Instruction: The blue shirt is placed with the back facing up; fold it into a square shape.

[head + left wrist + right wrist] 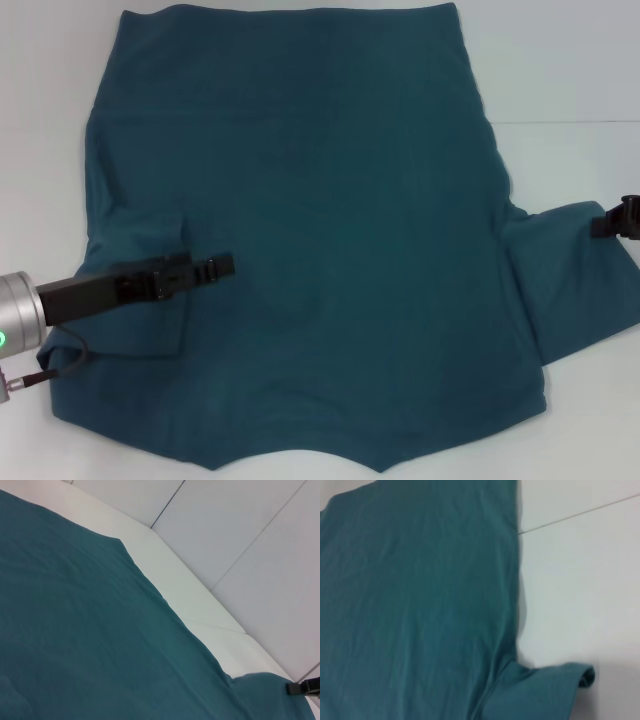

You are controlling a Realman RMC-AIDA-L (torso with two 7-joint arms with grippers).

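Note:
The blue shirt (330, 250) lies spread flat on the white table (570, 70), plain side up, and fills most of the head view. Its left sleeve (150, 300) is folded inward onto the body. My left gripper (215, 268) reaches in from the left, low over that folded sleeve, with its tip just past the sleeve's edge. The right sleeve (580, 270) still lies spread outward. My right gripper (622, 217) is at that sleeve's outer end, at the picture's right edge, and it also shows in the left wrist view as the right gripper (305, 685). The sleeve's hem (585, 676) curls up slightly.
Bare white table surface (580, 590) shows to the right of the shirt and along the far side. A thin seam line (580, 514) crosses the table near the shirt's far right corner. A cable (60, 365) hangs under my left arm.

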